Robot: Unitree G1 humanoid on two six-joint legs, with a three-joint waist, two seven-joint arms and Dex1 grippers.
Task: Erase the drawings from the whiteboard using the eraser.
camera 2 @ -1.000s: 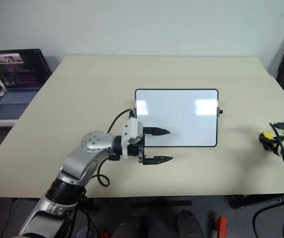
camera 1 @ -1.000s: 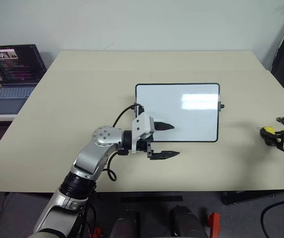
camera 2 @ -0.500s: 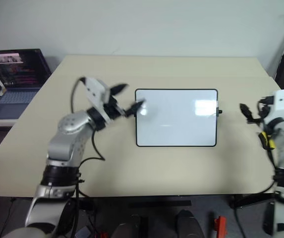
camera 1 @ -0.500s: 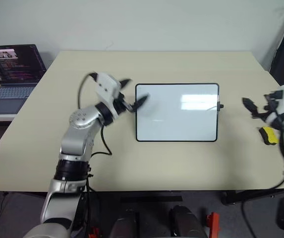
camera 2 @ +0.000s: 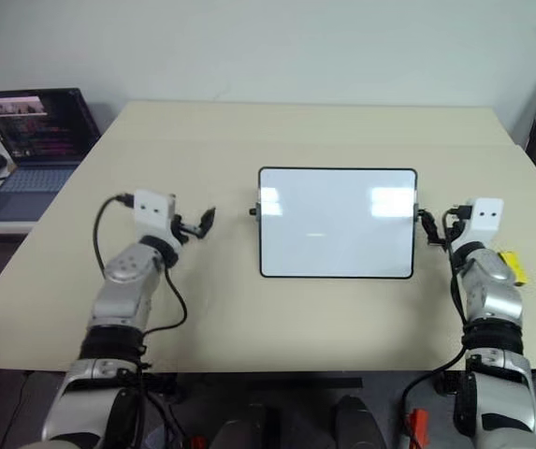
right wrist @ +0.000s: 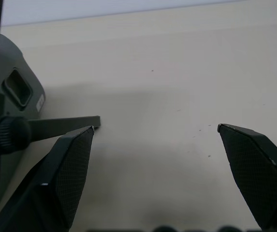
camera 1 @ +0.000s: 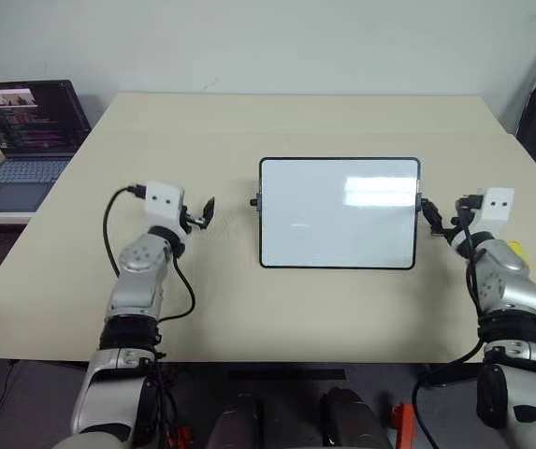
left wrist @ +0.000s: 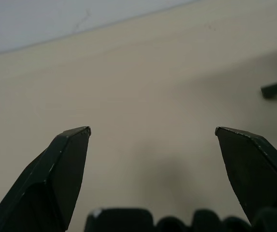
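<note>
Since the whiteboard looked clean, the left gripper and right gripper sat wide open, holding nothing, the eraser down on the tabletop.

The whiteboard is set at the middle of the table. The left gripper is held well to its left, the right gripper just beside its right edge — the eraser is found further right. A laptop is placed off the table's far-left corner.
</note>
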